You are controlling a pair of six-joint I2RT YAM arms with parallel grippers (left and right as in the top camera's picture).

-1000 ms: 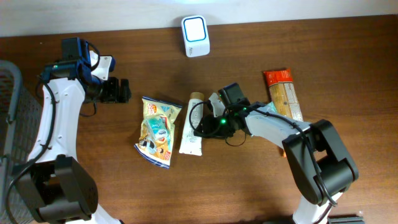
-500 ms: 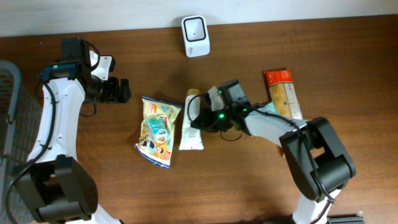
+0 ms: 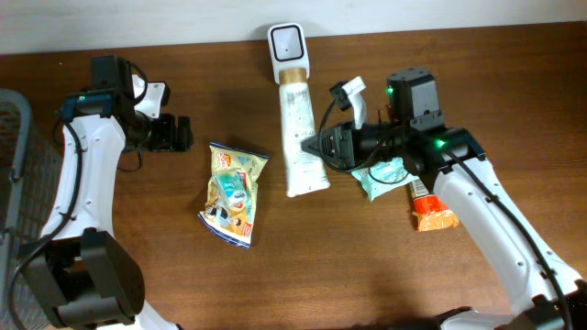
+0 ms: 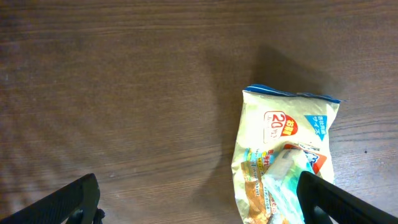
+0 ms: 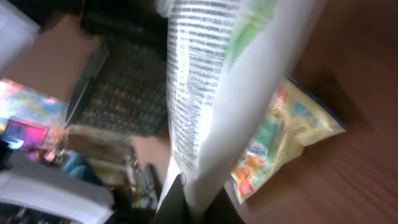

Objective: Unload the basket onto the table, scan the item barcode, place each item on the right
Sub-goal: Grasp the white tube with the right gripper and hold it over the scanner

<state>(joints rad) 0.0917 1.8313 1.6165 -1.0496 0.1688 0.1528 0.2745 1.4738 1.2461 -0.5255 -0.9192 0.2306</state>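
The right end effector (image 3: 323,147) is clamped on the long side of a white tube (image 3: 301,128), its jaws drawn together on the tube's lower half. The tube lies lengthwise toward the far edge of the worktop (image 3: 183,275), and its tan cap end meets the near side of the white scanner (image 3: 288,53), which stands at the middle of that far edge. Whether cap and scanner touch cannot be told. In the right wrist view the tube (image 5: 211,93) fills the frame, small print running down it. It appears to be held above the worktop, with the snack bag (image 5: 280,137) lying flat beyond it. The left end effector (image 3: 171,134) hangs near the left edge with its jaws wide apart and nothing between them. Its two dark fingertips (image 4: 74,199) frame bare wood and part of the snack bag. The yellow and blue snack bag (image 3: 231,192) lies just left of the tube, apart from it. A green packet (image 3: 385,174) and an orange packet (image 3: 431,215) lie partly under the right arm. A wire basket (image 3: 14,137) sits at the left edge.
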